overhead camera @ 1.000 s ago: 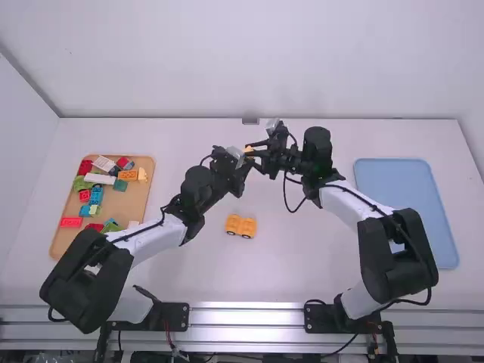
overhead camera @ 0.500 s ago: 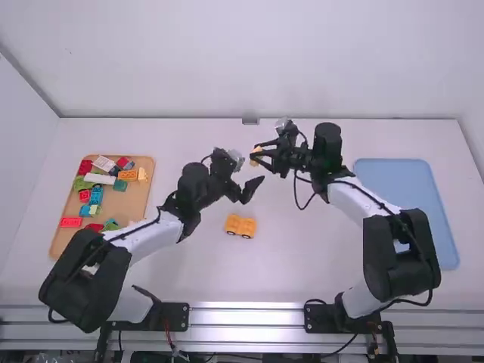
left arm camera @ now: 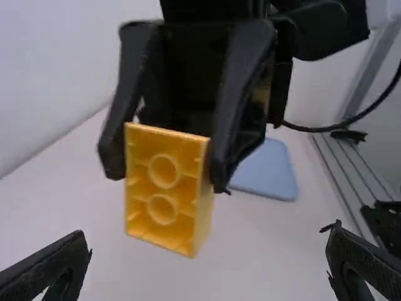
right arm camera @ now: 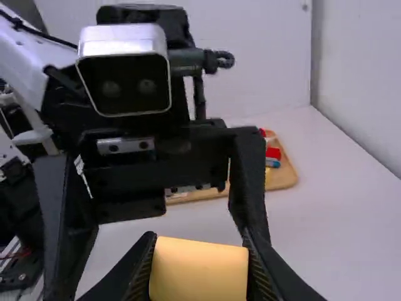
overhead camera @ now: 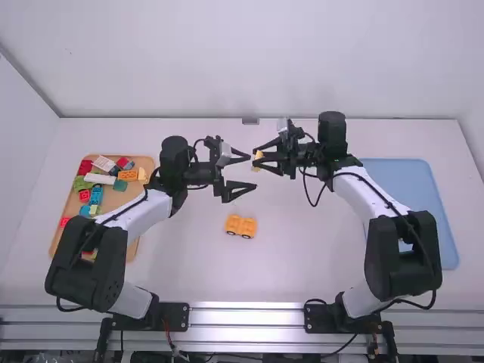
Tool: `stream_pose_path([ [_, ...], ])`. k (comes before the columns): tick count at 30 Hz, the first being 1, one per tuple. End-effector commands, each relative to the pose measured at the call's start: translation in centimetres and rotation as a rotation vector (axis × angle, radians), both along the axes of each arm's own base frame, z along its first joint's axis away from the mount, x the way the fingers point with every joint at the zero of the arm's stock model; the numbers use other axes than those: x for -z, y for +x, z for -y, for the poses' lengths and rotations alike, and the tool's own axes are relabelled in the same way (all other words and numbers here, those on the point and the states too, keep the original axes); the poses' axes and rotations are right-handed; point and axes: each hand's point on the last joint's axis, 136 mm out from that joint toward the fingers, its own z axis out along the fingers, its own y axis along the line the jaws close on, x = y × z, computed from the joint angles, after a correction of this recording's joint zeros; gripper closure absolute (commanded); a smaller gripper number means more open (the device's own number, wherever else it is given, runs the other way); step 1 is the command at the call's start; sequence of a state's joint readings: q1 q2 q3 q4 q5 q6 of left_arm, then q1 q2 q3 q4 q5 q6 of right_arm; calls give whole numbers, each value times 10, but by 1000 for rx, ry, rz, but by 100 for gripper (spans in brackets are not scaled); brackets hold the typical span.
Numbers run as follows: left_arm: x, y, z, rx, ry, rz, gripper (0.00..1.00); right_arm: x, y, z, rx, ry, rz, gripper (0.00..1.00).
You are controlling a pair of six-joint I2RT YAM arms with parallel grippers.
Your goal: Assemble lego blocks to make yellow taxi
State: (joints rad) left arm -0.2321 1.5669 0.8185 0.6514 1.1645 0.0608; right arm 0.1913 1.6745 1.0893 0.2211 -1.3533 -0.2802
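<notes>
Left gripper point(overhead camera: 252, 172) has backed toward nine o'clock, spread wide (and empty); right gripper point(overhead camera: 258, 156) pinches a yellow block point(left arm camera: 164, 188).

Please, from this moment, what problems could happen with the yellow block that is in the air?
The yellow block hangs between the right gripper's fingers above the table, so a weak grip could drop it. The left gripper is open close by; if it closes in badly, it might knock the block or the other fingers. The block's hollow side faces the left gripper, not down, so pressing it onto the wheeled piece without turning would probably fail.
</notes>
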Motion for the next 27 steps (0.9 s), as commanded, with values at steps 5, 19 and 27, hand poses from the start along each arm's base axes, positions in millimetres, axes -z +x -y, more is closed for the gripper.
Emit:
stream_pose_path([
  [5, -5, 20, -34, -83, -12, -13, 1, 49, 48, 36, 353, -244, -134, 96],
  [19, 26, 141, -185, -1255, 317, -352, 1, 123, 11, 65, 662, -1052, -297, 98],
  [27, -3, 151, -202, -1330, 260, -344, 1, 165, -42, 67, 806, -1157, -725, 100],
])
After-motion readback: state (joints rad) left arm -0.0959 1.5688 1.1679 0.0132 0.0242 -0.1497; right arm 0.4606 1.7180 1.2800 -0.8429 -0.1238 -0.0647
